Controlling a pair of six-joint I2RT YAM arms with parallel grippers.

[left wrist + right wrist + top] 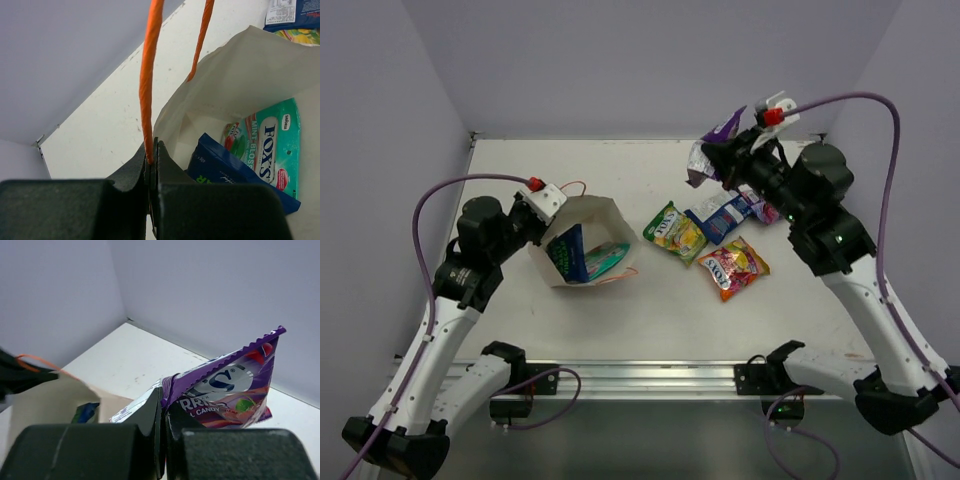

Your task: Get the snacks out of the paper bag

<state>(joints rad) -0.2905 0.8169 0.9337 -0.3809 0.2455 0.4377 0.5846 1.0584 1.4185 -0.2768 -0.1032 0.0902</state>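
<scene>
The paper bag (582,245) sits on the left half of the table (650,330), its mouth gaping up toward the overhead camera. The left tool (151,155) is pressed together on the bag's left rim, right where one orange handle (147,90) meets the paper. Two snacks lie inside the bag, a dark blue packet (235,172) and beside it a teal packet (272,145) marked FOX'S.

On the far right, the right tool (163,400) is raised above the table and pinches a purple packet (230,390) by its lower corner, so the packet hangs clear of the surface.

Four more snacks lie on the table to the right of the bag. A green-yellow packet (674,231) is nearest the bag. A blue-white packet (725,215) lies just beyond it, under the right arm, with a purple-pink packet beside it, and an orange-red packet (733,267) lies nearer the front edge.
</scene>
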